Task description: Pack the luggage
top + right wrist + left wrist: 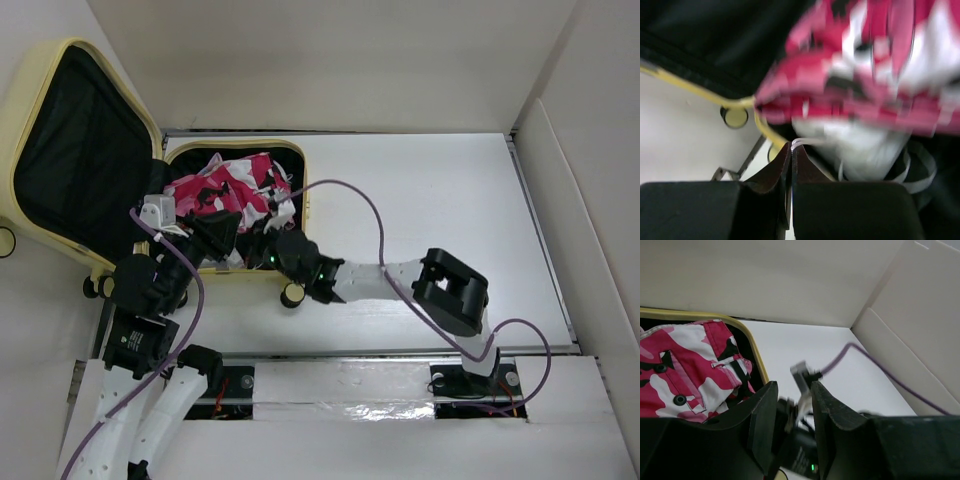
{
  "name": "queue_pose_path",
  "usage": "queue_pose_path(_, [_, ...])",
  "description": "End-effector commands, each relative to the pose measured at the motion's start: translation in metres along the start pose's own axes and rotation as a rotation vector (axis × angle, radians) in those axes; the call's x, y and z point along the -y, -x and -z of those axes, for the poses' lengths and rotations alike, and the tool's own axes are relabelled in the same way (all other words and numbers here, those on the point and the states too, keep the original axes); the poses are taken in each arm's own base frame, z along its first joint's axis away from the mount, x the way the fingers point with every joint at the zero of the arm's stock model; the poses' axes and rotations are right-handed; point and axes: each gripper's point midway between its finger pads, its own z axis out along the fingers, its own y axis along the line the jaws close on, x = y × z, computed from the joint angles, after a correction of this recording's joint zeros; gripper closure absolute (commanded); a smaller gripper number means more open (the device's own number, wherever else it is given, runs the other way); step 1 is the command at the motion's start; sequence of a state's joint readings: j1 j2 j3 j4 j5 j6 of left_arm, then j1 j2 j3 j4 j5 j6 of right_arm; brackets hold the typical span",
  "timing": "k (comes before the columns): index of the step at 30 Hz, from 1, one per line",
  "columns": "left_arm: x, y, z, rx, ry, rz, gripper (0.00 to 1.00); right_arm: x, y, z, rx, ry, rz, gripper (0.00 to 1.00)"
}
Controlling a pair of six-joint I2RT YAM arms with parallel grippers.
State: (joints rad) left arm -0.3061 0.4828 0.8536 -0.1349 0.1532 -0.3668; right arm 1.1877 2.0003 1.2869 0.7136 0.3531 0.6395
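The right gripper (791, 148) is pressed shut beside the pink camouflage garment (235, 185) in the open luggage (236, 146), a white strap (807, 142) at its tips. The left gripper (792, 412) hangs part-open, empty.

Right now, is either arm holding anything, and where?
Right fingers pinch what looks like a thin white strap of the white item beside the pink camouflage garment; left fingers hold nothing.

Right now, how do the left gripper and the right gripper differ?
The left gripper has its fingers apart with nothing between them; the right gripper is shut, fingertips touching. The left gripper points past the pink camouflage garment across the table; the right gripper points straight at that garment. Both sit at the near rim of the luggage.
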Motion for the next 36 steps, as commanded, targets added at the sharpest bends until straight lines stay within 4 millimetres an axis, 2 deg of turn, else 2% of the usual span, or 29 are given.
queue_pose_path(1, [0.006,0.021,0.001,0.065,-0.006,-0.009,0.7,0.007,0.062,-0.03,-0.003,0.027,0.153,1.0])
queue_pose_path(3, [0.005,0.02,0.0,0.066,-0.003,-0.004,0.69,0.019,0.067,-0.042,-0.033,0.028,0.241,1.0])
queue_pose_path(4, [0.003,0.018,0.0,0.067,0.002,-0.002,0.69,0.04,0.067,-0.046,-0.065,-0.021,0.272,1.0])
queue_pose_path(7, [-0.002,0.018,-0.001,0.072,0.025,-0.003,0.69,0.068,0.073,-0.055,-0.103,-0.056,0.308,0.99])
queue_pose_path(8, [-0.003,0.017,-0.001,0.067,0.034,-0.003,0.69,0.074,0.073,-0.054,-0.112,-0.059,0.309,0.89])
queue_pose_path(10, [-0.006,0.013,-0.003,0.055,0.041,-0.004,0.68,0.082,0.07,-0.048,-0.135,-0.067,0.314,0.86])
queue_pose_path(12, [-0.006,0.01,-0.005,0.044,0.036,-0.002,0.68,0.099,0.07,-0.04,-0.154,-0.096,0.32,0.8])
queue_pose_path(14, [-0.007,0.003,-0.009,0.017,0.035,0.003,0.68,0.105,0.059,-0.029,-0.187,-0.094,0.321,0.74])
queue_pose_path(19, [-0.009,-0.009,-0.012,-0.02,0.035,0.011,0.68,0.115,0.048,0.0,-0.228,-0.109,0.321,0.67])
queue_pose_path(20, [-0.011,-0.012,-0.011,-0.035,0.042,0.013,0.67,0.116,0.048,0.005,-0.233,-0.115,0.321,0.59])
queue_pose_path(22, [-0.013,-0.016,-0.01,-0.049,0.052,0.013,0.67,0.118,0.047,0.015,-0.253,-0.124,0.323,0.49])
queue_pose_path(23, [-0.015,-0.02,-0.009,-0.061,0.059,0.012,0.66,0.114,0.053,0.021,-0.249,-0.122,0.327,0.41])
queue_pose_path(25, [-0.017,-0.021,-0.008,-0.06,0.066,0.015,0.62,0.113,0.059,0.03,-0.255,-0.136,0.343,0.37])
queue_pose_path(26, [-0.019,-0.023,-0.008,-0.065,0.077,0.019,0.62,0.106,0.071,0.035,-0.235,-0.128,0.345,0.36])
queue_pose_path(29, [-0.028,-0.021,-0.009,-0.064,0.137,0.044,0.61,0.09,0.09,0.046,-0.209,-0.096,0.359,0.35])
queue_pose_path(30, [-0.031,-0.021,-0.009,-0.06,0.16,0.063,0.61,0.078,0.103,0.053,-0.187,-0.07,0.36,0.35])
queue_pose_path(32, [-0.045,-0.012,-0.007,-0.022,0.255,0.074,0.61,0.068,0.115,0.064,-0.169,-0.047,0.378,0.36])
queue_pose_path(33, [-0.05,-0.009,-0.007,-0.015,0.29,0.079,0.61,0.061,0.125,0.076,-0.15,-0.03,0.38,0.52])
queue_pose_path(34, [-0.064,-0.005,-0.006,0.008,0.375,0.085,0.61,0.058,0.129,0.083,-0.148,-0.023,0.393,0.67])
queue_pose_path(35, [-0.071,0.002,-0.003,0.027,0.425,0.086,0.61,0.055,0.133,0.091,-0.144,-0.013,0.399,0.79])
queue_pose_path(36, [-0.078,0.005,-0.002,0.044,0.472,0.089,0.57,0.054,0.135,0.099,-0.145,-0.008,0.403,0.95])
